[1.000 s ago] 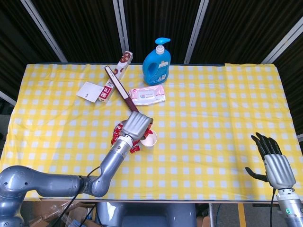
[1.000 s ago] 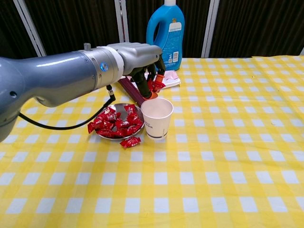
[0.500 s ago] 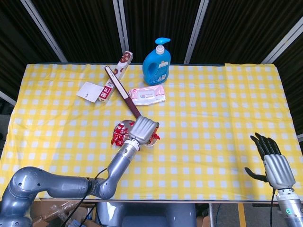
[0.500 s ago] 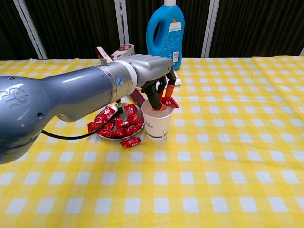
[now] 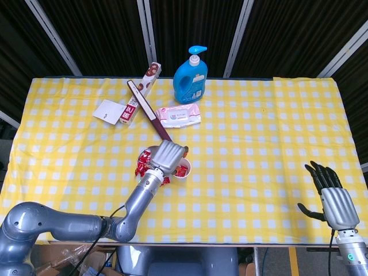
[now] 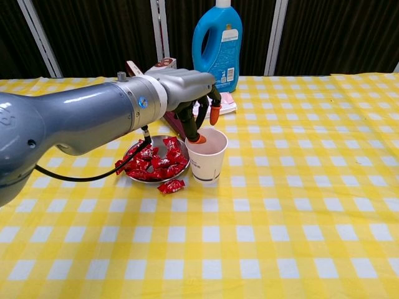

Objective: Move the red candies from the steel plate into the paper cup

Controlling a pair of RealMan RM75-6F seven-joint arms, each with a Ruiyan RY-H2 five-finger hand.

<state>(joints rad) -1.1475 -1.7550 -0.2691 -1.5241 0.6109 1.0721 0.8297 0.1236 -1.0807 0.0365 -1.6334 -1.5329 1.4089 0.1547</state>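
Several red candies (image 6: 153,163) lie heaped in the steel plate (image 6: 133,148), and one more candy (image 6: 170,185) lies on the cloth just in front of it. The white paper cup (image 6: 207,159) stands right of the plate; the head view shows red inside the cup (image 5: 184,170). My left hand (image 6: 184,87) hovers above the plate's far side and the cup's left rim, its fingers (image 6: 214,114) apart and pointing down, holding nothing. My right hand (image 5: 332,196) stays far away at the table's near right corner, fingers spread, empty.
A blue pump bottle (image 5: 191,77) stands at the back, with a pink wipes pack (image 5: 179,115) in front of it. A long dark red box (image 5: 148,109), a slim carton (image 5: 141,92) and a white card (image 5: 107,110) lie behind the plate.
My left hand carried a red candy over the cup and let it go; the candy is no longer between its fingers. The hand has drawn back left a little. The right hand stayed put.
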